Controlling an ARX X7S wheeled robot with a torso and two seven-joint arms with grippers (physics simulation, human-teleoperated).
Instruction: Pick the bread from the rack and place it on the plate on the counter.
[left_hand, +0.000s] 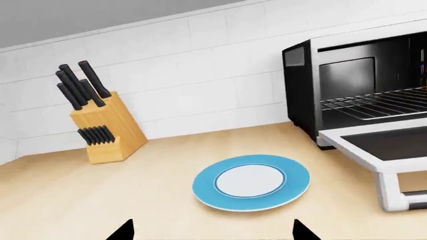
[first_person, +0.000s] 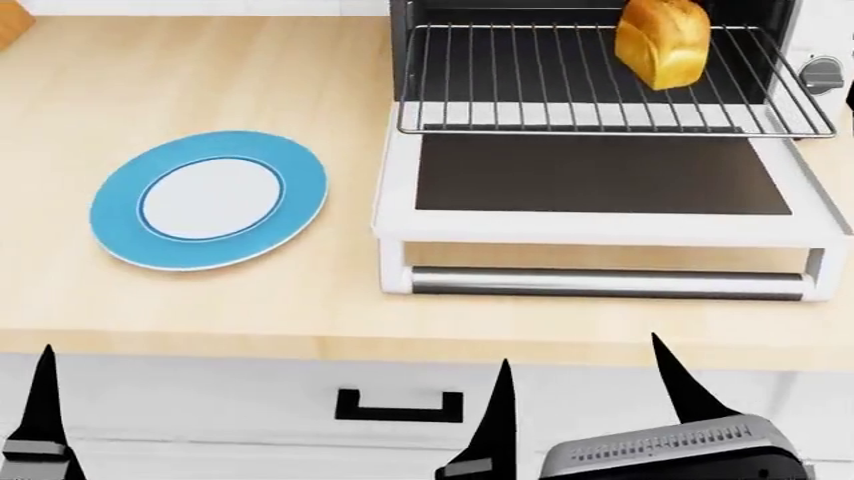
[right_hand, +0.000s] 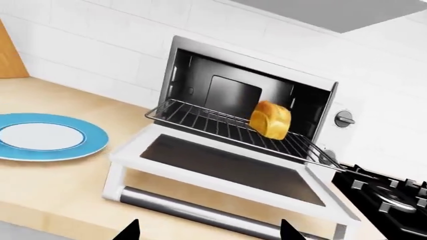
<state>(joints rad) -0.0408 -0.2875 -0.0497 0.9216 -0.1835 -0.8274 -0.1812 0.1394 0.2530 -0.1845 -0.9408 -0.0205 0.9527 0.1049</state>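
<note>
Right pincer (first_person: 577, 385) wide open, empty, hanging off the tabletop (first_person: 200, 300) front edge; left pincer (first_person: 274, 400) likewise wide and empty. In head view the bread (first_person: 662, 40) sits at about 1 o'clock from the right pincer, well apart, upright on the rack (first_person: 534, 80) pulled out over the open oven door (first_person: 601, 175). Long axis looks to run front-to-back. Right arm is nearer, my call. Plate (first_person: 120, 235) at 10 o'clock, left of the oven. No readable labels or writing.

White tiled wall (left_hand: 200, 65), knife block (left_hand: 107, 127) (wooden), black stove (right_hand: 390, 197)
</note>
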